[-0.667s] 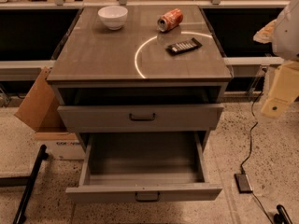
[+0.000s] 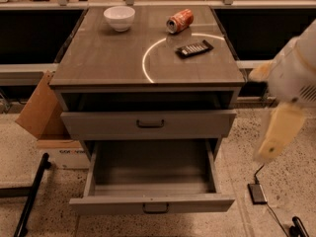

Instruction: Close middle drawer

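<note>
The middle drawer is grey-brown wood and stands pulled far out of the cabinet. Its low front with a small dark bar handle faces me, and its deep box looks empty. Above it, the taller-fronted uppermost drawer is out a little. The lowest drawer is hidden under the open one. My gripper hangs as a cream shape below the white arm, at the right. It is beside the cabinet, above the height of the drawers, and touches nothing.
On the cabinet top are a white bowl, an orange can on its side and a flat black object. A cardboard box leans at the left. A cable and adapter lie on the floor at the right, and a black bar at the left.
My arm and gripper have moved down and a little left, closer to the cabinet's right side. Both drawers are where they were.
</note>
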You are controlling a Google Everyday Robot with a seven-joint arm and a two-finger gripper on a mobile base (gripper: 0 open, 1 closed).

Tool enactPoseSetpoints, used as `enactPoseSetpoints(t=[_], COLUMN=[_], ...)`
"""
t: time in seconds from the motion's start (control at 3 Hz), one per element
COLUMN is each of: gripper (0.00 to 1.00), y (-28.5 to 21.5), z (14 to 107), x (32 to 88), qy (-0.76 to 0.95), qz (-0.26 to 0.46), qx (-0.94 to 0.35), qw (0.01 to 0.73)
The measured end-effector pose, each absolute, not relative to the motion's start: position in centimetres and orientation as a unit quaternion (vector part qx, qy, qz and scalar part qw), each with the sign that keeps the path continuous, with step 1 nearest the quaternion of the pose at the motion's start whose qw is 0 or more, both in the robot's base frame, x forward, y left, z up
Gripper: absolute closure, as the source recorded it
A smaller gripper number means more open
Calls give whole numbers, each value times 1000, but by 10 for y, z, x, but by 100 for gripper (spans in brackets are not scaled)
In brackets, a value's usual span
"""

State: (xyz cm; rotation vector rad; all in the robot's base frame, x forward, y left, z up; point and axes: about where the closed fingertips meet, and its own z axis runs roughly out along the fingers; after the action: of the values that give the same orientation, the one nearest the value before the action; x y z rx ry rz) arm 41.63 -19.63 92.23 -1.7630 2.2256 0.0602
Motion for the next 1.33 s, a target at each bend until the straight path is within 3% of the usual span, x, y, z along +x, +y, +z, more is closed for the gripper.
enactPoseSetpoints(t=[0.33, 1.33], gripper=[0, 0], y=[-169, -154], z=[852, 807], x=[380, 366], qy=[765, 746], qz=[99, 139], qx=[-625, -641], qw=[121, 117])
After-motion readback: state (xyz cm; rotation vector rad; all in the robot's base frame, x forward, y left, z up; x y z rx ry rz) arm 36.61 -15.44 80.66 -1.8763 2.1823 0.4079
